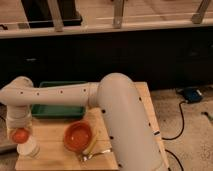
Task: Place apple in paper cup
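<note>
Near the front left corner of the wooden tabletop point(55, 142), the paper cup point(28, 148) is standing upright, its white wall showing just inside the tabletop's left edge. Directly above the cup, the apple point(20, 134) is sitting as a small orange-red ball, and its lower side is meeting the cup's rim or hanging just over it; which of the two cannot be told. The hand point(19, 131) is pointing downward at the end of the white arm point(60, 96) and is part open around the apple from above. The arm is reaching from the robot's broad white body on the right, crossing over the back of the tabletop toward the left edge, then bending down at a rounded elbow.

Along the back edge of the tabletop, a green tray point(57, 110) is lying partly hidden behind the arm. Toward the middle of the front edge, an orange bowl point(79, 136) is resting well to the right of the cup, apart from it. Just beside the bowl on its right, a yellow, banana-like thing point(92, 146) is lying at a slant toward the front edge.
</note>
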Available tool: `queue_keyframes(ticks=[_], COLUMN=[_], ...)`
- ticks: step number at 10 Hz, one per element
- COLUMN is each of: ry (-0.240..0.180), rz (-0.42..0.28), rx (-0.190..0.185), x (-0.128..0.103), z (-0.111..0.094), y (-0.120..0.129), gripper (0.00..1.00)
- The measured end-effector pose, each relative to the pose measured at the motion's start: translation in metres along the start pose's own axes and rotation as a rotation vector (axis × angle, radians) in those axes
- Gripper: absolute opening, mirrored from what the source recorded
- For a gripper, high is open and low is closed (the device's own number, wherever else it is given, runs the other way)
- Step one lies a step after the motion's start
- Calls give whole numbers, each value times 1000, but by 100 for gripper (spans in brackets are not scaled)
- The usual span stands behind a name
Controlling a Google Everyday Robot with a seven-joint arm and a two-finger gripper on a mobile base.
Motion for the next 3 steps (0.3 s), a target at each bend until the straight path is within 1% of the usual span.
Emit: queue_keyframes(ticks=[3], ry=[-4], rz=[-5], rx=[2], x=[0], z=[0], y=[0], gripper=[49])
